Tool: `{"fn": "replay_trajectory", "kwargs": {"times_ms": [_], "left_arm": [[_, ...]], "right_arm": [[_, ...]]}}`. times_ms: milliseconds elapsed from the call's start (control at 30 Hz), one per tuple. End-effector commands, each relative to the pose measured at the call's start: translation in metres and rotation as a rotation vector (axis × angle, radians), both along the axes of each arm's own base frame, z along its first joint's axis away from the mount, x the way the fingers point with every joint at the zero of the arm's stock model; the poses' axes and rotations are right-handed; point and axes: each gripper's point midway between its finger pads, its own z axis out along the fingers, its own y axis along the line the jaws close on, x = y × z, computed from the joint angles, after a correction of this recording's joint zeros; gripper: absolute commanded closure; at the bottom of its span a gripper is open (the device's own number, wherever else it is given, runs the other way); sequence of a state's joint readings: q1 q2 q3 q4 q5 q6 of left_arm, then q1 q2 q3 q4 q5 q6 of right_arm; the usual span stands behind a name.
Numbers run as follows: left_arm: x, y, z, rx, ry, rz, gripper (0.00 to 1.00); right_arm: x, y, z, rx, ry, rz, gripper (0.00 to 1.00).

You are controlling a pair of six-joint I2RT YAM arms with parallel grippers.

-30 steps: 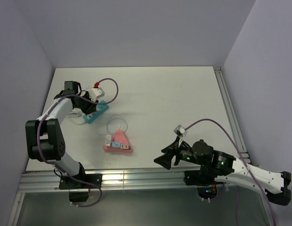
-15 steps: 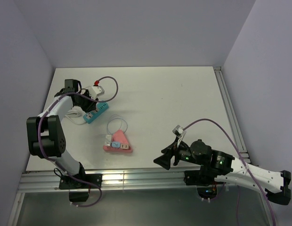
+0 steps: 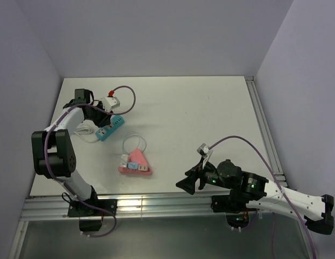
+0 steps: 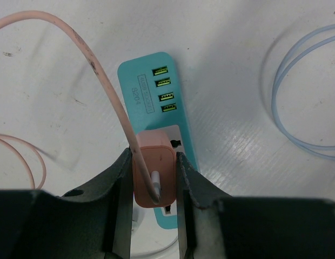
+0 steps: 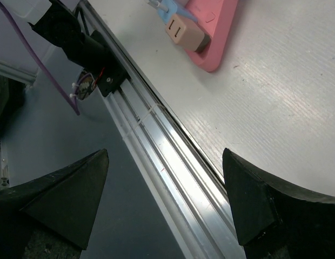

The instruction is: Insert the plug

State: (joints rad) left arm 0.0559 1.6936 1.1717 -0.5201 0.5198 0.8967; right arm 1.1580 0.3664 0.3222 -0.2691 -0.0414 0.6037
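- The white table carries everything, with an aluminium rail along its near edge.
- The right arm lies low over the near right corner. The right gripper hangs above the rail, its fingers spread wide with nothing between them.
- The left arm reaches to the far left of the table, where the left gripper is clamped on the pink plug.
- The teal power strip lies flat at the far left, four USB ports showing at its free end.
- The pink power strip lies nearer the rail, apart from the teal one, with a tan plug seated in it.
- The pink plug stands upright over the teal strip's white socket face. Its underside is hidden, so it may be only resting there.
- A pink cable arcs away from the plug's top.
- A light blue cable loops on the table beside the teal strip.
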Motion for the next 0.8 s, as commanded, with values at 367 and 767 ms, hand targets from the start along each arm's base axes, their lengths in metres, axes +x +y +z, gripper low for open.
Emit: {"fn": "replay_trajectory", "kwargs": {"times_ms": [367, 767], "left_arm": [[-0.014, -0.001, -0.035, 0.016, 0.092, -0.016, 1.0], [-0.029, -0.008, -0.06, -0.01, 0.187, -0.023, 1.0]], "right_arm": [[0.005, 0.005, 0.022, 0.03, -0.055, 0.001, 0.08], [0.005, 0.004, 0.019, 0.016, -0.054, 0.001, 0.08]]}}
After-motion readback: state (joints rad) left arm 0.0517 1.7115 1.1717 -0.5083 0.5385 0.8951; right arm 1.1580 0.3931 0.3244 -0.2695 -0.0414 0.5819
